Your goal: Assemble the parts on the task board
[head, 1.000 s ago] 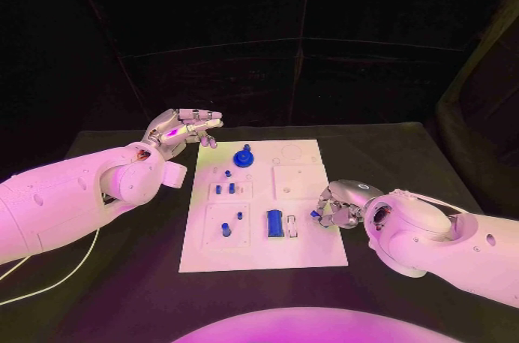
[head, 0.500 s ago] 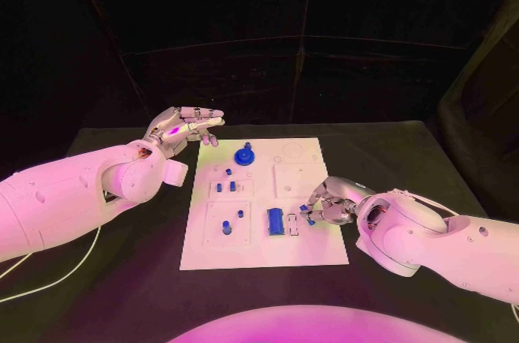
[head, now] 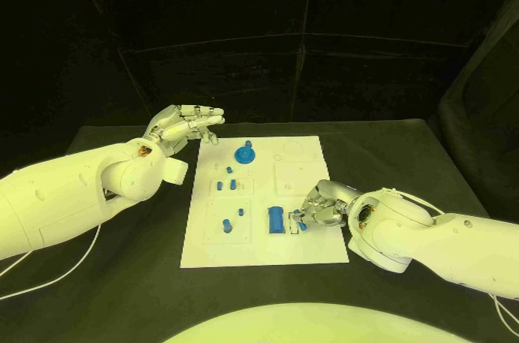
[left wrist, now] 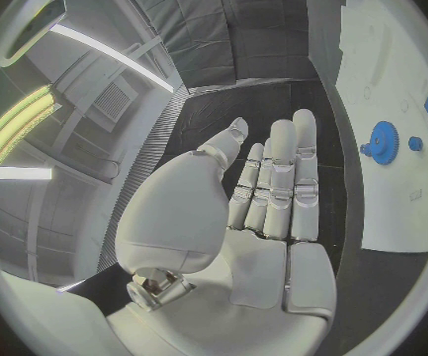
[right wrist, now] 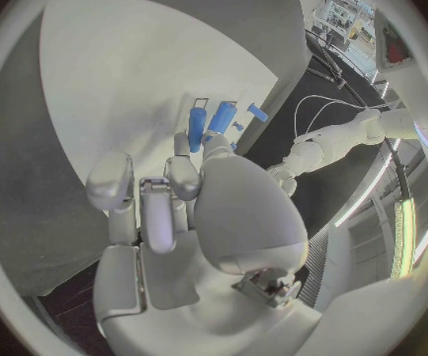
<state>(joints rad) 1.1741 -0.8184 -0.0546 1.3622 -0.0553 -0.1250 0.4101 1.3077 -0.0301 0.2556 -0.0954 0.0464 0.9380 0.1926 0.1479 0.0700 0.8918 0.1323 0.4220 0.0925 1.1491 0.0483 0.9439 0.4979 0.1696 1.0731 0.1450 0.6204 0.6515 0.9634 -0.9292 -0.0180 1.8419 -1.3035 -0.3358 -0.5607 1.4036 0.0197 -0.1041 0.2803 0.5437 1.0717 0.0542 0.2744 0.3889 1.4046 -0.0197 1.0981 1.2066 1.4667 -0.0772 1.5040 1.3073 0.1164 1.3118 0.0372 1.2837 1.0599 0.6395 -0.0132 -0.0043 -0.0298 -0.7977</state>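
Note:
The white task board lies mid-table. On it sit a blue gear at the far end, several small blue pegs in the middle, and an upright blue block nearer me. My right hand hovers over the board's right side and pinches a small blue peg just right of the block. In the right wrist view the peg sticks out past the fingertips, beside the block. My left hand is raised off the board's far left corner, fingers straight, holding nothing. The left wrist view shows the gear.
Black cloth covers the table around the board. A thin white cable trails across the near left. A dark backdrop closes off the far side.
My right hand has moved left from the board's right edge toward the blue block, carrying the blue peg. The left hand has stayed put.

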